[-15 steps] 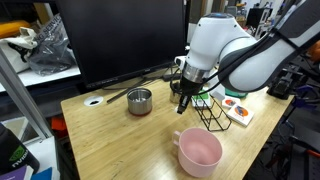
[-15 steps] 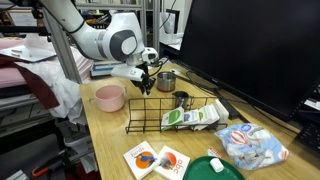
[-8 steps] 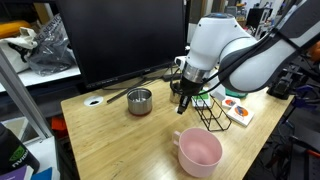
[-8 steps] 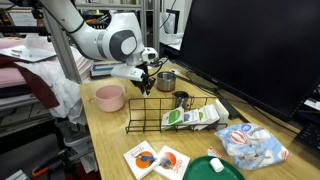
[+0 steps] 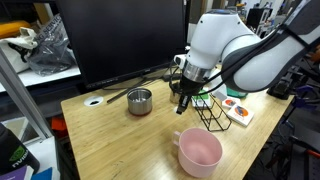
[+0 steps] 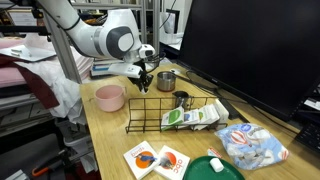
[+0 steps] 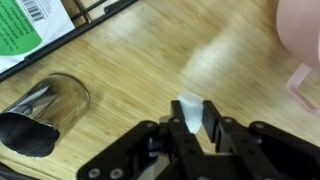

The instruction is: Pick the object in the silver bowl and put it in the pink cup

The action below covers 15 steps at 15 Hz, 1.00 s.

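Above the light wooden tabletop (image 5: 115, 140), my black two-fingered gripper (image 7: 194, 118) hangs with fingers clenched on the small pale whitish object (image 7: 189, 104); the shiny round steel bowl (image 5: 140, 100) and the wide pale-pink mug (image 5: 200, 152) stand well apart, either side of me.

Both exterior views bright and evenly lit, shadows faint and soft, fine detail low. Wrist view soft overall; pale glare streak on table (image 7: 215, 50); gripper (image 7: 190, 120) blurred close up.

Bulky glossy white arm (image 5: 228, 40), dark joint seams; black pincer (image 7: 193, 118), possibly with a thin wrist cable
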Each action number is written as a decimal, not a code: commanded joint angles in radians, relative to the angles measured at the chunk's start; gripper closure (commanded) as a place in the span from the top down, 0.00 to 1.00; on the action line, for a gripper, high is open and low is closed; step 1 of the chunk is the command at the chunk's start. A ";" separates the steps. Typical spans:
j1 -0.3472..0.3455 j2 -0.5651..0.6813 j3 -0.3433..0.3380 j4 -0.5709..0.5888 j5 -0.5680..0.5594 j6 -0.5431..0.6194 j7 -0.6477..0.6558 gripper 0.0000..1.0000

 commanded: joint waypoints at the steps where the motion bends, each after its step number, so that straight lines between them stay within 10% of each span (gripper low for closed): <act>1: -0.002 -0.106 0.014 -0.089 -0.034 0.019 0.005 0.06; 15: 0.015 -0.371 0.182 -0.344 0.402 0.131 -0.514 0.06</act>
